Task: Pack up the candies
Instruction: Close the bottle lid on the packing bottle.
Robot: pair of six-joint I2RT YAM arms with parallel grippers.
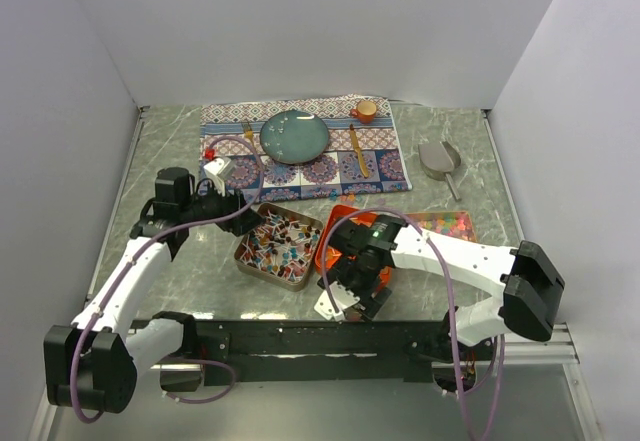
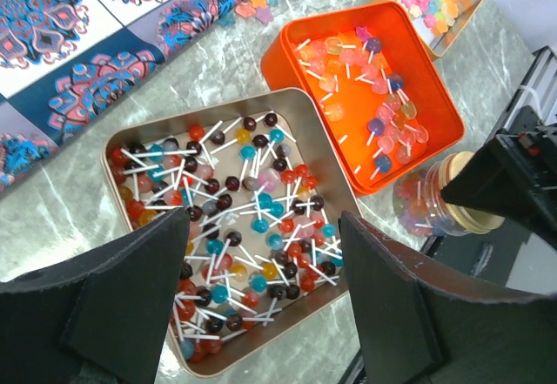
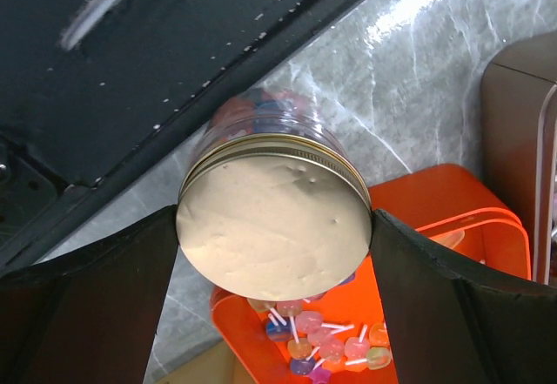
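Candies (image 2: 226,227) in three trays and one jar on a grey marbled table (image 1: 160,146).

Nearest, right of centre: right gripper (image 3: 275,227), fingers (image 3: 87,314) pressed against opposite sides of the gold-rimmed lid (image 3: 261,192) of a clear jar (image 2: 409,217). Jar upright, partly filled with colourful lollipops, just beside the near corner of the orange tray (image 2: 344,153).

Next, side by side: metal tray (image 1: 268,273) at left, crowded with red, brown and blue lollipops on white sticks. Orange tray just to its right, thinly scattered with pastel pink, yellow and purple pieces, much bare floor showing. Touching or narrowly apart: not clear.

Right of the orange tray: third tray (image 2: 459,31), metal, packed with pastel candies, partly hidden under the right arm in the overhead view.

Over the left side of the metal tray: left gripper (image 2: 265,214), jaws spread wide, nothing between them.

Farther: a few loose candies on bare table beside the near edge of a patterned placemat (image 1: 320,171).

On the placemat: teal plate (image 1: 295,136), gold cutlery (image 1: 355,151) on either side of it, small orange cup (image 1: 367,111) near the far right corner.

Far right, off the placemat: silver scoop (image 1: 440,158), handle toward the near side.
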